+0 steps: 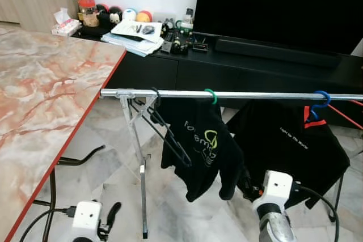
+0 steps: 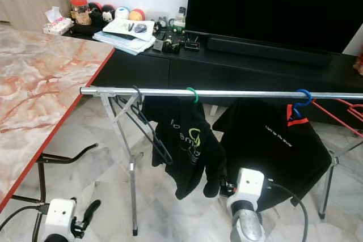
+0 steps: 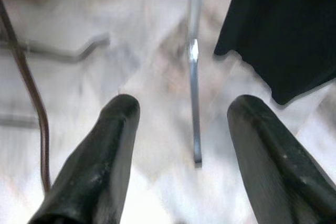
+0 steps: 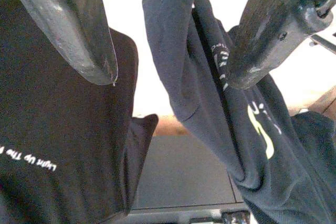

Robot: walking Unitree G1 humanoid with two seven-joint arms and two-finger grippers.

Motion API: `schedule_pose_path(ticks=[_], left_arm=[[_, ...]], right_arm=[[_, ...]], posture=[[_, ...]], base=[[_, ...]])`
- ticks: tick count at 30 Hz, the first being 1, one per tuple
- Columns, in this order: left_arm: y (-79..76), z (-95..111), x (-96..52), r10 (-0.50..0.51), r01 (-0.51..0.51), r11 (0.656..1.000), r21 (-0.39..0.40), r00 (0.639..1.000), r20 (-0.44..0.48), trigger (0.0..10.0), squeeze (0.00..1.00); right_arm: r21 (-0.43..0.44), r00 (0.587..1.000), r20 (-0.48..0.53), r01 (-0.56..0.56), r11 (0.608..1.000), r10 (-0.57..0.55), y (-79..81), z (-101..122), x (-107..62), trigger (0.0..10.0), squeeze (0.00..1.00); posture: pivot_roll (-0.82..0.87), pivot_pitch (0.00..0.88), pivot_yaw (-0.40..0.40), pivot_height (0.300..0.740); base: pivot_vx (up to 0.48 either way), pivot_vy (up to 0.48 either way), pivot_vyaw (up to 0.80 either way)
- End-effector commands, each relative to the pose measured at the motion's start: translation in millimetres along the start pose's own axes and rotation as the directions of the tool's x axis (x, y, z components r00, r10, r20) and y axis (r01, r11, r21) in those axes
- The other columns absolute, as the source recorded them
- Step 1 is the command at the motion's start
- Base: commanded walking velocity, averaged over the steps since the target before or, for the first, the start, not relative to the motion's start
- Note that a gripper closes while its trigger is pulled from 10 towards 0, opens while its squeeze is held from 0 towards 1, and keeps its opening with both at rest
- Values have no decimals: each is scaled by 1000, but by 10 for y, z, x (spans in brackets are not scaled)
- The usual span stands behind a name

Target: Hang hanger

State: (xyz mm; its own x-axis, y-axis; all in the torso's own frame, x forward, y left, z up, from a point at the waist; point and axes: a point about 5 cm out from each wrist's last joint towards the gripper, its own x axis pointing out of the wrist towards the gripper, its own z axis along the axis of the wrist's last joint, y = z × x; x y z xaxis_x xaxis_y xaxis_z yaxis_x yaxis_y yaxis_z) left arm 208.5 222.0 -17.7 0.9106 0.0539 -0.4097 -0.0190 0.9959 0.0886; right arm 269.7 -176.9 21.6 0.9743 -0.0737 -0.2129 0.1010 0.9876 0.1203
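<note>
Green-hooked hanger (image 1: 210, 96) with its black shirt (image 1: 199, 148) hangs on the rail (image 1: 238, 94), just above the right pincer (image 4: 168, 77), fingers apart.

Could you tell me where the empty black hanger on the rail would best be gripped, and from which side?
Probably at the neck just under its hook. The black hanger hangs bare near the left end of the rail, tilted, its thin arms sloping down towards the green-hooked shirt. The open left gripper is nearer, so coming up from the front-left looks best, avoiding that shirt.
</note>
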Motion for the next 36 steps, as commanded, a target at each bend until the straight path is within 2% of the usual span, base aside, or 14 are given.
schedule_pose_path(ticks=[1,4,8,17,28,36], left_arm=[[-40,-264,-44,-4,2,1000,-17,992,-123,10000,0],[-55,-428,-61,-9,8,1000,-2,977,-211,10000,0],[-58,-584,-113,14,-34,997,-63,958,-288,10000,0],[-99,-671,-138,-1,-19,998,-62,949,-315,10000,0],[-48,-844,-245,20,-49,997,-63,915,-403,10000,0],[-60,-921,-302,20,-55,996,-66,896,-444,10000,0]], right_arm=[[-7,1000,-4,5,1000,-5,2,-6,12,10000,0],[-5,1000,4,5,1000,-5,8,13,24,10000,0],[-8,1000,4,3,1000,-3,8,10,30,10000,0],[-2,1000,10,-3,1000,3,31,27,48,10000,0],[-5,1000,19,-11,1000,11,40,52,76,10000,0],[-10,996,88,-13,1000,14,45,179,89,10000,0]], posture=[[99,111,-98,740],[93,113,-93,740],[100,113,-91,740],[102,116,-92,740],[100,115,-96,740],[96,113,-101,740]], base=[[0,0,0],[0,0,0],[0,0,0],[0,0,0],[257,0,0],[171,0,0]])
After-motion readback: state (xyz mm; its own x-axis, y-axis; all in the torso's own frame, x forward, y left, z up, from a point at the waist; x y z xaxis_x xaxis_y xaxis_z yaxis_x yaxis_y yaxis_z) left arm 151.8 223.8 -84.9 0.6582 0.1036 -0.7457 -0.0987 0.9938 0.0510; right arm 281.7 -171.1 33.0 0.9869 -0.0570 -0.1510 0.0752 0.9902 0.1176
